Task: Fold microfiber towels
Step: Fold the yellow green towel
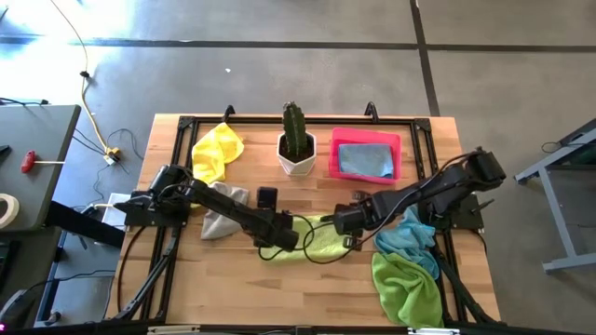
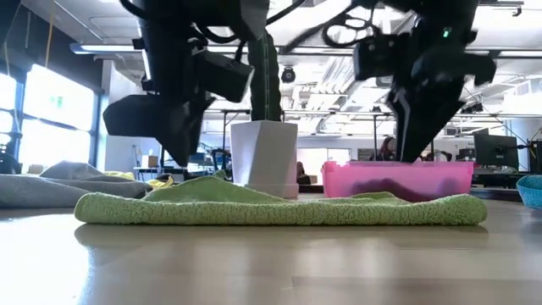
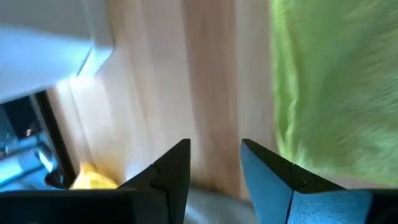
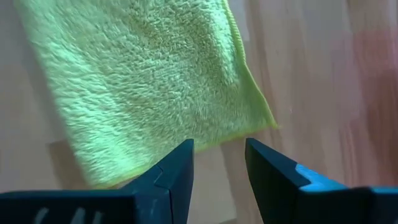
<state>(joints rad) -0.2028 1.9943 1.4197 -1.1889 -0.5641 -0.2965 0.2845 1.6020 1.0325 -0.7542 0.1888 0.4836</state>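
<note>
A lime green towel lies folded flat on the table's middle; the low view shows its green towel as a low flat pad. My left gripper hovers open just above the towel's left end, over bare wood. My right gripper hovers open above the towel's right corner, touching nothing. A grey towel lies under the left arm, a yellow one at the far left, a blue one and another green one at the near right.
A cactus in a white pot stands at the far middle. A pink tray with a blue cloth inside sits at the far right. Free wood runs along the near edge.
</note>
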